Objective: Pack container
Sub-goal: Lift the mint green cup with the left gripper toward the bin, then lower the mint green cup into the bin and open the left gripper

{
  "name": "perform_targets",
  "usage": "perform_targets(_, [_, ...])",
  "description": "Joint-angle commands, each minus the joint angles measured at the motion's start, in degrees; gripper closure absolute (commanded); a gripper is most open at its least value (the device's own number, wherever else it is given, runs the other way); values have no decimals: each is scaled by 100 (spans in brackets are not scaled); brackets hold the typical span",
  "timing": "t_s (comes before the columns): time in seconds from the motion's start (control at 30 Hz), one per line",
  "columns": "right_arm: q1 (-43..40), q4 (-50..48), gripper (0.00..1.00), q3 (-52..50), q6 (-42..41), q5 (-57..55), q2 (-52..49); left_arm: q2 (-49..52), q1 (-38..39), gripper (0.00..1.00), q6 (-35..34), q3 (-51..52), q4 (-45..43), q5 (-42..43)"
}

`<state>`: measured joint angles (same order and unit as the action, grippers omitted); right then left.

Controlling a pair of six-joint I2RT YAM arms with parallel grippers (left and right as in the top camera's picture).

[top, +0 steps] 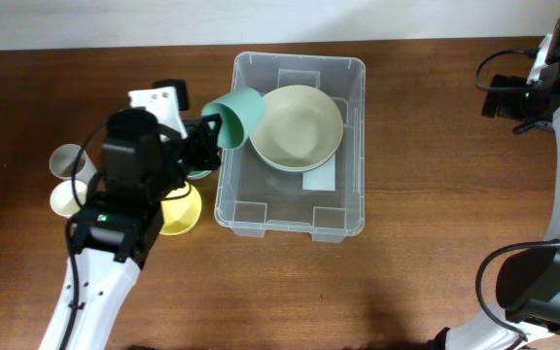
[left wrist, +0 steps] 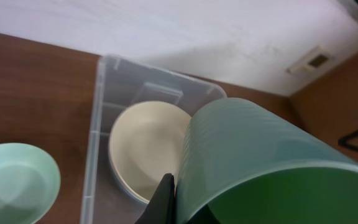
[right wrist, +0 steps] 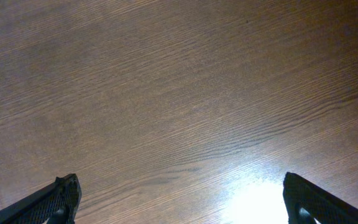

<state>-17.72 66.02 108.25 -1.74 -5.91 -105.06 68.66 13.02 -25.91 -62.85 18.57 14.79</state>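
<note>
Green cup (top: 238, 117) sits clamped in the left pincer (top: 208, 134), tipped over the left rim of the container (top: 299, 58); right pincer (right wrist: 179, 202) gapes wide above the table (right wrist: 166, 93), well right.

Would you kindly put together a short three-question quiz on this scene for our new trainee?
1. True or false: the left gripper holds a green cup tilted over the left rim of the container.
2. What lies inside the container? A) a cream bowl B) a yellow cup C) nothing at all
3. Fill in the blank: the right gripper hangs over bare table with its jaws ____.

Key: 1 true; 2 A; 3 open.
</note>
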Motion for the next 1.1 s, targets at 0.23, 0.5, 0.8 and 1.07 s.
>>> perform_targets(0.23, [-31, 0, 1, 83, -63, 33, 76, 109, 472, 99, 249, -192, -50, 48])
perform_targets(0.5, [-31, 0, 1, 83, -63, 33, 76, 114, 682, 99, 249, -192, -61, 46])
perform_targets(0.8, [-31, 2, 1, 83, -63, 35, 76, 372, 1462, 99, 654, -192, -210, -492])
perform_targets(1.07, [-31, 0, 1, 83, -63, 35, 76, 717, 1801, 99, 1132, -192, -380, -855])
